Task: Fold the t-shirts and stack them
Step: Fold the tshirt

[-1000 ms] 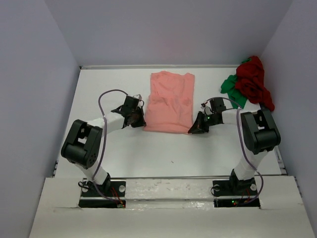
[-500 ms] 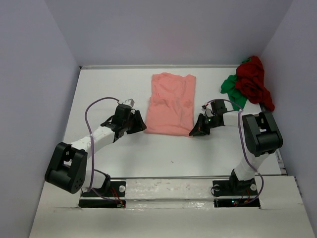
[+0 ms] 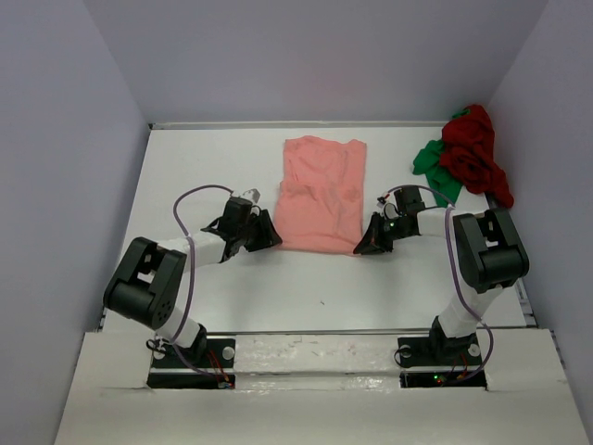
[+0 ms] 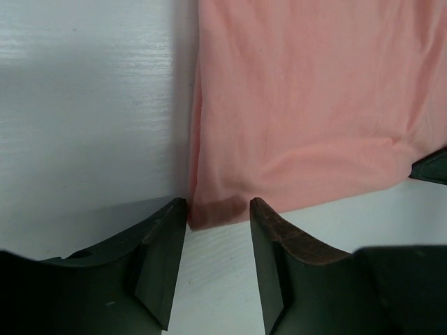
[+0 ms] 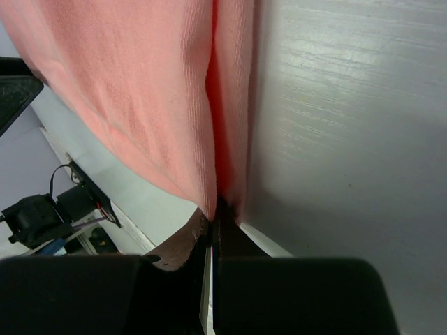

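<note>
Black jaws of the left gripper (image 4: pixel 218 211) are standing apart, low over the white table (image 3: pixel 213 167), with the near left corner of the salmon-pink t-shirt (image 3: pixel 320 190) lying just between their tips, unclamped. Across the cloth, the right gripper (image 5: pixel 215 218) is pinching the shirt's near right corner, its jaws closed tight on a fold of fabric. The salmon-pink t-shirt is lying as a long narrow panel on the middle of the table, between the two arms. Well apart, in the far right corner, the dark red t-shirt (image 3: pixel 473 148) is lying bunched, partly covering the bright green t-shirt (image 3: pixel 429 162).
</note>
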`<state>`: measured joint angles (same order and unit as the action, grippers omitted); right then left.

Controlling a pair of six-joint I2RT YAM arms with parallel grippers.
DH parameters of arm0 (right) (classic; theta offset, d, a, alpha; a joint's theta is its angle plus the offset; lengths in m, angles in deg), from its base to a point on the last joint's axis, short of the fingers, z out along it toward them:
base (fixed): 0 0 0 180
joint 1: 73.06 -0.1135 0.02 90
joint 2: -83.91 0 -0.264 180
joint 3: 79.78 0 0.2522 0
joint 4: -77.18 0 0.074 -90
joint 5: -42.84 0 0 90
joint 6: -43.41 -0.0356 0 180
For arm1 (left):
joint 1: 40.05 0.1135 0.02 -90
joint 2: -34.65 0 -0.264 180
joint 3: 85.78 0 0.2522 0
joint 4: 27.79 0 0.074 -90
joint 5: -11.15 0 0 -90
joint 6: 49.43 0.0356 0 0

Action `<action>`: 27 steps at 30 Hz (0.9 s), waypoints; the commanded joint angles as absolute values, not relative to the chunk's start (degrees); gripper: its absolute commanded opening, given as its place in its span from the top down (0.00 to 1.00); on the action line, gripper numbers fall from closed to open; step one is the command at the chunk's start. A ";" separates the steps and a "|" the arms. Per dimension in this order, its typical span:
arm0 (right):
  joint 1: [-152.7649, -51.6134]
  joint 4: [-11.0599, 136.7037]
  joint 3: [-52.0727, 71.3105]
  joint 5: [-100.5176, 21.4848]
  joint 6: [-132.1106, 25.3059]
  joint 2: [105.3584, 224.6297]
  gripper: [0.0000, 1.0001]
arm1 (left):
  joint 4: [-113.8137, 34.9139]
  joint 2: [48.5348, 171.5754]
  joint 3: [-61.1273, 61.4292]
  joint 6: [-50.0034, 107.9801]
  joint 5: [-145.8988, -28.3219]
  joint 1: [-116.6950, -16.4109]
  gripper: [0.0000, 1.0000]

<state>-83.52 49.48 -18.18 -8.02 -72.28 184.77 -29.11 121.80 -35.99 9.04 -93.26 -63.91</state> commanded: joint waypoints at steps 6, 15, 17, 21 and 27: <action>-83.43 47.16 -19.17 -11.12 -70.58 184.37 1.00 | -27.93 125.53 -35.72 9.72 -95.19 -63.87 0.85; -83.43 43.82 -19.17 -15.51 -70.67 184.37 0.98 | -31.97 122.10 -37.04 9.10 -93.35 -63.87 1.00; -83.96 41.90 -18.99 -17.61 -71.37 184.46 0.98 | -32.32 120.70 -38.08 8.84 -93.96 -63.87 1.00; -84.48 40.92 -20.66 -18.94 -72.60 184.11 0.98 | -33.20 117.54 -40.29 7.88 -94.06 -63.87 1.00; -84.49 40.92 -22.07 -21.05 -73.92 181.65 0.97 | -33.82 114.81 -42.13 7.52 -93.79 -63.96 1.00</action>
